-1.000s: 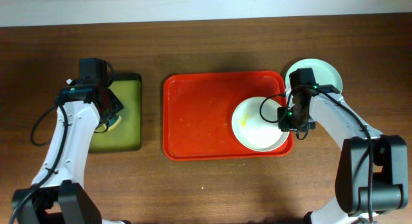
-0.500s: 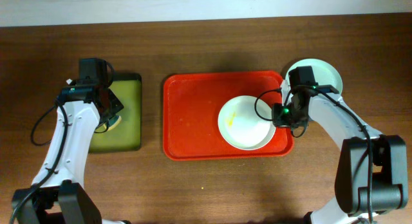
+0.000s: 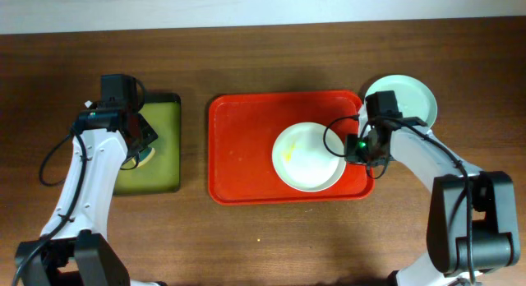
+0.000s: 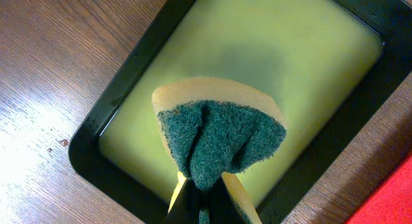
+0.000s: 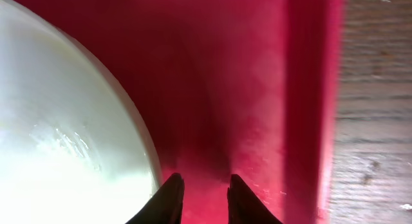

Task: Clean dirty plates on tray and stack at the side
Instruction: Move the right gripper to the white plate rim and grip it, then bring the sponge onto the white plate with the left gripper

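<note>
The dirty plate [image 3: 308, 157] lies on the right half of the red tray [image 3: 242, 146], white with a yellow smear near its middle. From above, a mint plate [image 3: 415, 93] sits on the table [image 3: 246, 237] just beside the tray's far right corner. The right gripper [image 3: 360, 148] is at the dirty plate's right edge. The left gripper [image 3: 140, 148] hangs over the green tray [image 3: 164, 167] with the sponge [image 3: 143, 159].

The left wrist camera shows its fingers [image 4: 190, 210] squeezed tight on the sponge, the green rough side showing. I think the sponge should come to the smear, rough side down, and rub in small circles.

The right wrist camera shows the two fingers [image 5: 170, 197] a little apart with nothing between them, low over the tray floor, just beside the plate's rim. I think they should press on the rim so the plate cannot slide while it is scrubbed.
</note>
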Tool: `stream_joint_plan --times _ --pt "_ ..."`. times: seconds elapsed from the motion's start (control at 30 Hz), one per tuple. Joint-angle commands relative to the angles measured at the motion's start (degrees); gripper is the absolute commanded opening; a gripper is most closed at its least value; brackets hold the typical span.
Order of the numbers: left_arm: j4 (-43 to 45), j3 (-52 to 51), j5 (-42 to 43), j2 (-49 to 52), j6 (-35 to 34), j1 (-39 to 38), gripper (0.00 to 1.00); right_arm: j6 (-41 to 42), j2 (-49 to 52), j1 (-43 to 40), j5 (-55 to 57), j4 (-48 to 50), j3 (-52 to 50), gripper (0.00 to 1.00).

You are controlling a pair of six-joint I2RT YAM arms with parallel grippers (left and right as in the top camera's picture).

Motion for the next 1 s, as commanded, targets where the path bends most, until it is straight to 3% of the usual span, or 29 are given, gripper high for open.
stream_joint_plan --times 0.0,0.27,0.6,0.77,0.97 --pt "-0.04 -0.48 0.22 -0.98 0.52 0.13 0.00 0.46 0.26 0.44 1.42 0.00 0.13 0.18" --pt "0.00 -0.46 0.22 -0.98 0.50 0.13 0.00 0.46 -1.03 -0.28 1.03 -11.63 10.32 0.24" --pt "0.00 -0.46 0.83 -0.98 0.52 0.13 0.00 0.46 -0.57 4.37 0.98 -7.26 4.61 0.23" --pt "-0.04 -0.48 1.31 -0.98 0.96 0.13 0.00 0.52 -0.55 5.55 7.67 -3.50 1.09 0.23" --pt "0.22 -0.48 1.31 -0.98 0.94 0.13 0.00 0.50 -0.52 5.57 8.22 -2.93 0.87 0.24"
